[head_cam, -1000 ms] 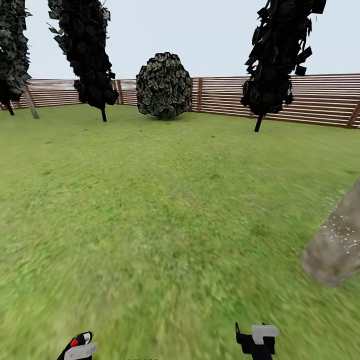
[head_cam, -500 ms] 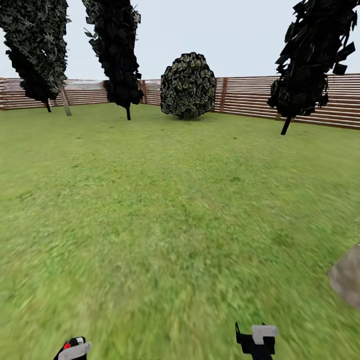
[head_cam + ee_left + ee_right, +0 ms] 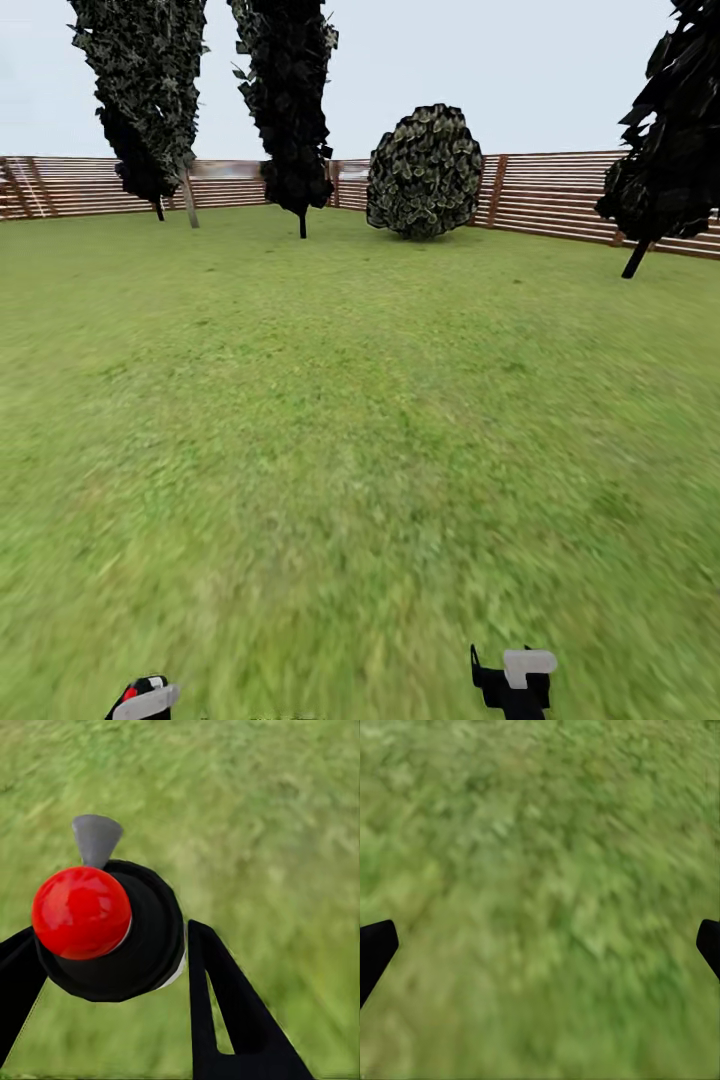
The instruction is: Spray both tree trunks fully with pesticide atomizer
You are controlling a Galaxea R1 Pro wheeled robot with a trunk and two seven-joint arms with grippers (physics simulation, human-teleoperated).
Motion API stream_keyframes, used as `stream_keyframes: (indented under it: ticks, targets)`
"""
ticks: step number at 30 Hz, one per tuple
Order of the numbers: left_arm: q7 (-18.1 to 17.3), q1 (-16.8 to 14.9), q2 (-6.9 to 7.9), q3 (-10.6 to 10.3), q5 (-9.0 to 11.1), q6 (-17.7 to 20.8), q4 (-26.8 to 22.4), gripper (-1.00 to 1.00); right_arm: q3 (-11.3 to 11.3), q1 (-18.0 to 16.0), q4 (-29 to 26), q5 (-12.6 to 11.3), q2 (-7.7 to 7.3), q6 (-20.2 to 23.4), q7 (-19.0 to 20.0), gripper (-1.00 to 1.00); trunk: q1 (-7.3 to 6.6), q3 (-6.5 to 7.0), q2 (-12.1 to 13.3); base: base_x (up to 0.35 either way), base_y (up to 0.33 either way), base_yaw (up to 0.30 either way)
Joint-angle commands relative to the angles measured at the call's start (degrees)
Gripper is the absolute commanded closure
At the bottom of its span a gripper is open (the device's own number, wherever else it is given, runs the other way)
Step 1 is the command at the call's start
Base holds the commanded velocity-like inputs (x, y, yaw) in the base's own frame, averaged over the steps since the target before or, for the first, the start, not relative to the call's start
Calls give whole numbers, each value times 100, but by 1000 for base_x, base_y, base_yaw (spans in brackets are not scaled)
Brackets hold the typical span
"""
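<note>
The pesticide atomizer (image 3: 105, 930) has a black round body, a glossy red ball top and a grey nozzle. My left gripper (image 3: 112, 971) is shut on it, one black finger on each side. In the head view that left gripper (image 3: 145, 697) sits at the bottom edge with the atomizer's red top (image 3: 130, 692) peeking out. My right gripper (image 3: 513, 682) hangs low over the grass, and in its wrist view the right gripper (image 3: 540, 945) is open with nothing but lawn between the fingertips. The thick grey-tan tree trunks are out of view.
Green lawn (image 3: 340, 430) stretches ahead to a brown slat fence (image 3: 560, 195). Along the fence stand a round bush (image 3: 425, 172) and three dark leafy trees (image 3: 290, 100) (image 3: 145, 90) (image 3: 670, 150). A thin tan stem (image 3: 190, 200) leans beside the leftmost one.
The camera has turned left, so the whole scene slid right. The thick grey-tan trunk at the right edge has passed out of view. Both grippers keep their state.
</note>
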Motion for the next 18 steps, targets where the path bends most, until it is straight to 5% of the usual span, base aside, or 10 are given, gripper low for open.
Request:
stream_keyframes:
  ticks: [1,11,18]
  targets:
    - [64,-5,7,-52,11,6,3,100,51,-1,1,-28,-1,-11,-28,-100,-1,-5,-2,0,0,279]
    - [82,-5,-1,-22,-44,21,-3,100,51,-1,1,-28,-1,-11,-28,-100,-1,-5,-2,9,0,279]
    - [82,-5,-1,-16,13,26,2,100,51,-1,1,-28,1,-11,-28,-100,-1,-5,-2,249,75,279]
